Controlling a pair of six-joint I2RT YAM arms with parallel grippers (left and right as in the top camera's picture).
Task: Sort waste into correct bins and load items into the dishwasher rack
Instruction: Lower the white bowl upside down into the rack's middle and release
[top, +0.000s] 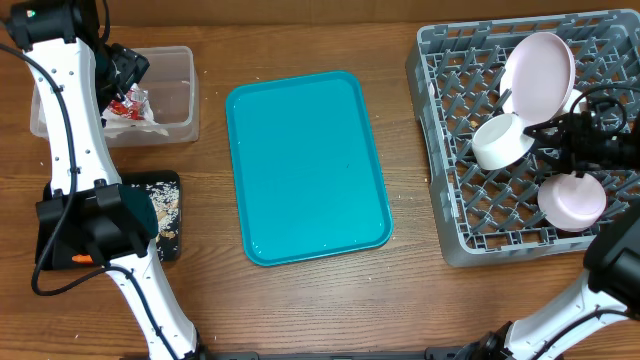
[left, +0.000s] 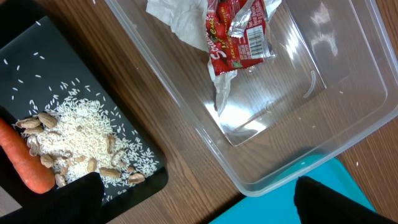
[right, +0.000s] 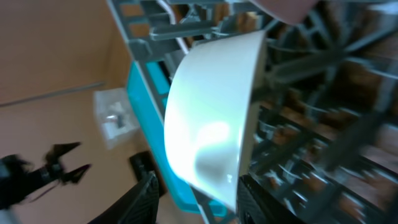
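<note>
My left gripper hovers over the near wall of the clear bin at the table's far left corner. Its 2 fingers are spread wide with nothing between them. Inside the bin lie a red wrapper and a crumpled tissue, both toward the near side, and the rest of the bin floor is bare.

Just beside the bin is the black tray. It holds a heap of rice with loose grains scattered around it, some nuts mixed in along the heap's edges, and a carrot at the tray's end.

The teal tray lies in the middle of the table, between the bin and the rack.

The rack sits on the right and holds 4 dishes: a pink plate leaning on edge toward the back, another white dish partly behind it, a white cup tipped on its side in the middle, and a pink bowl mouth-down nearer the front.

My right gripper is at the cup, on the side facing the rack's right edge. On the wrist camera the cup fills the space between the 2 fingers and its rim dips into the gap. That view is blurred, though, so I cannot tell whether the fingers are pressing on it or just framing it.
</note>
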